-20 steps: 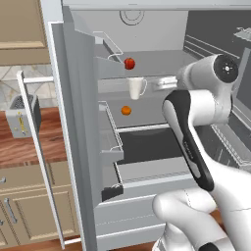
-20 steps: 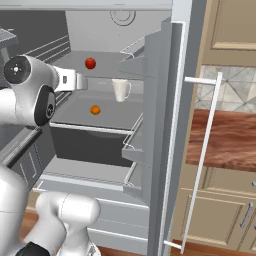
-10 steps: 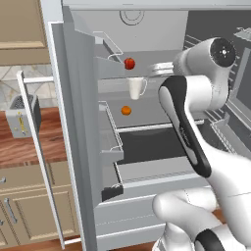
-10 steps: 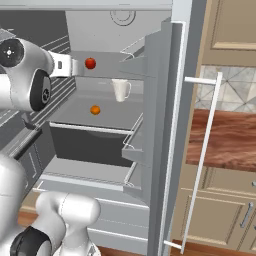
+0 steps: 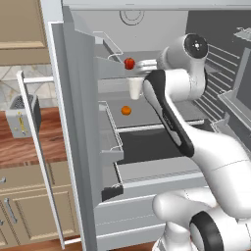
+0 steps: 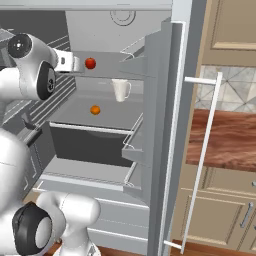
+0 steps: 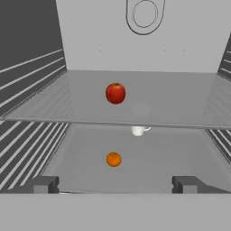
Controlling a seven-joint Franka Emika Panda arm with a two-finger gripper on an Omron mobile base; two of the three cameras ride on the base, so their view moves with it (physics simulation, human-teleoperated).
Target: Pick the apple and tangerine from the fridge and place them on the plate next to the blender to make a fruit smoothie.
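Two fruits sit inside the open grey-silver fridge (image 6: 165, 125): glossy red apple (image 7: 115, 93) on the upper shelf, small orange tangerine (image 7: 113, 159) on the shelf below. Two-finger gripper (image 7: 115, 184) faces the apple from short of it, jaws spread wide, holding nothing.

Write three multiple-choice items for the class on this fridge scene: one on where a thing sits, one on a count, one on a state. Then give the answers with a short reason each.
1. Where does the apple sit?
A. on the upper glass shelf
B. in a door bin
C. in the bottom drawer

2. How many round fruits lie inside the fridge?
A. one
B. two
C. four

3. How does the gripper stand?
A. shut on the apple
B. shut on the mug
C. open, holding nothing

Answers:
1 A: the hand view shows the apple on the upper shelf, above the tangerine.
2 B: one red apple and one orange tangerine; the only other thing on the shelves is a white mug.
3 C: the two fingertips stand wide apart, short of the apple, with nothing between them.
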